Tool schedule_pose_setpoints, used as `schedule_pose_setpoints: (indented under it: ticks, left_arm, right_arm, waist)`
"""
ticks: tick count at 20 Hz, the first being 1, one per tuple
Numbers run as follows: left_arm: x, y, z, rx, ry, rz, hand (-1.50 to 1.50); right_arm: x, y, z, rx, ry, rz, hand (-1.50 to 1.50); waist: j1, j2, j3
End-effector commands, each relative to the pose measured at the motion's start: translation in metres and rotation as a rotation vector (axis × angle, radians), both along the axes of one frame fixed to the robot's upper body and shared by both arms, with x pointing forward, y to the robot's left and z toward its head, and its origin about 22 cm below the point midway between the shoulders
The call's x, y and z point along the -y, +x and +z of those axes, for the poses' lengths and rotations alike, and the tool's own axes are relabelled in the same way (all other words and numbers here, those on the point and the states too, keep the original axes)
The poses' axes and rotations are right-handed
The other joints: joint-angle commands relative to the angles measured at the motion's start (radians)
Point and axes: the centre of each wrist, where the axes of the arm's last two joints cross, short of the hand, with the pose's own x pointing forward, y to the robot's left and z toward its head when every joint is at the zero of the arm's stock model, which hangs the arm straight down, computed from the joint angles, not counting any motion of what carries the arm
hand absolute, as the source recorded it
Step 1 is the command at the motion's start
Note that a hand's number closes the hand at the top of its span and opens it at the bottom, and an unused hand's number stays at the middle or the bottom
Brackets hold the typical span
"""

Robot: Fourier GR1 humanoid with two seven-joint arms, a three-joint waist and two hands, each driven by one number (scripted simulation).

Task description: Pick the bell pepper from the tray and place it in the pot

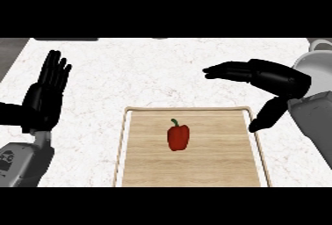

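Head view, looking steeply down on a white marbled bench (162, 66). A pale wooden tray (220, 167) with a raised rim lies at the lower centre, its near end cut off by the frame's edge. A red bell pepper (178, 137) with a dark green stem lies on the tray's floor, slightly left of the tray's middle, stem pointing away from the robot; nothing touches it. The right hand (272, 79) is above the bench just beyond the tray's far right corner, fingers extended leftward and only gently bent, thumb (266, 116) pointing down toward the tray's right rim; it is open and holds nothing, well apart from the pepper. The left hand (45, 94) shows at the left of the view, flat and open with fingers straight and pointing away, empty, at rest beside the tray. A white pot (318, 61) is partly visible at the upper right edge, behind the right forearm; only part of its interior can be seen.
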Motion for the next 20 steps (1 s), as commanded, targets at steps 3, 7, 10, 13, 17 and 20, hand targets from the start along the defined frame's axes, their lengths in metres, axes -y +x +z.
schedule_pose_setpoints:
  ticks: [3, 7, 10, 13, 17, 20]
  left_arm:
    - [0.020, 0.015, 0.007, -0.003, 0.017, 0.016, 0.00]
    - [0.013, 0.002, 0.004, -0.016, 0.002, 0.012, 0.00]
    - [0.011, 0.013, 0.006, 0.007, -0.007, -0.009, 0.00]
    - [-0.009, -0.006, 0.007, -0.007, 0.005, 0.001, 0.00]
    - [0.013, 0.006, 0.007, -0.003, 0.006, 0.013, 0.00]
    - [-0.012, -0.011, 0.020, 0.008, 0.008, -0.010, 0.00]
  right_arm:
    - [-0.057, -0.015, 0.004, 0.008, -0.156, 0.005, -1.50]
    - [-0.075, -0.031, 0.012, -0.025, -0.231, -0.008, -1.50]
    - [-0.075, -0.029, -0.017, -0.042, -0.270, -0.048, -1.50]
    - [-0.081, -0.025, -0.037, -0.098, -0.313, -0.036, -1.50]
    - [-0.102, -0.024, -0.049, -0.103, -0.312, -0.027, -1.50]
    - [-0.095, -0.033, -0.060, -0.076, -0.311, -0.021, -1.50]
  waist:
    - [-0.011, -0.001, 0.000]
    - [-0.008, -0.003, 0.000]
    - [-0.007, 0.001, 0.000]
    - [0.003, 0.001, 0.001]
    - [-0.001, 0.002, 0.001]
    - [0.002, 0.000, 0.001]
